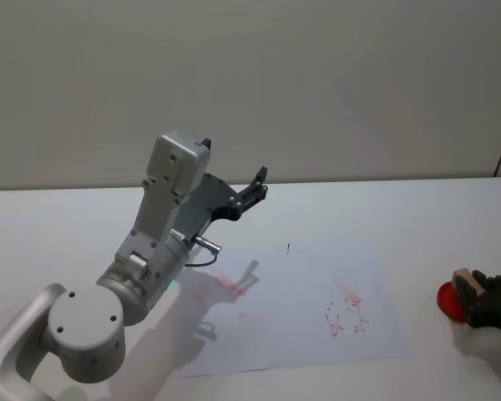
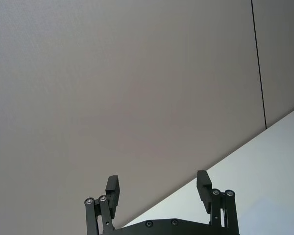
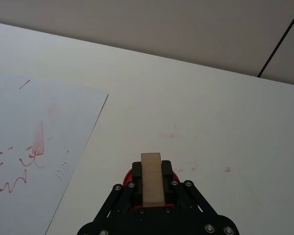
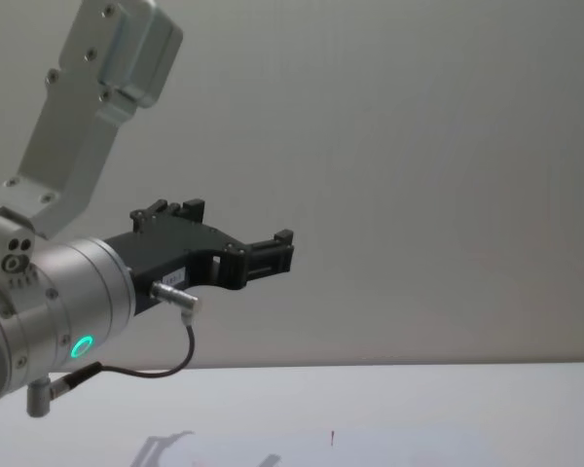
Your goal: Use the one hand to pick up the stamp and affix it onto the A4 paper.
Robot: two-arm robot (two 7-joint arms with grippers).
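Note:
At the table's right edge, my right gripper [image 1: 483, 299] is shut on the stamp [image 1: 465, 281], a small light-brown wooden block. In the right wrist view the stamp [image 3: 152, 174] stands upright between the black fingers of the right gripper [image 3: 152, 187], just over a red ink pad [image 3: 129, 176]. I cannot tell whether the stamp touches the pad. The A4 paper [image 1: 305, 322] lies flat at the table's middle, left of the stamp, with red marks on it. The paper's far right corner also shows at the right wrist [image 3: 63, 127]. My left gripper [image 1: 257, 182] is raised above the table, open and empty.
The red ink pad [image 1: 447, 301] sits on the white table [image 1: 417, 217], right of the paper. My left arm's grey body [image 1: 150, 259] hangs over the paper's left part. From the chest, the left gripper [image 4: 277, 251] points at the wall; at its wrist, its fingers [image 2: 111, 187] stand apart.

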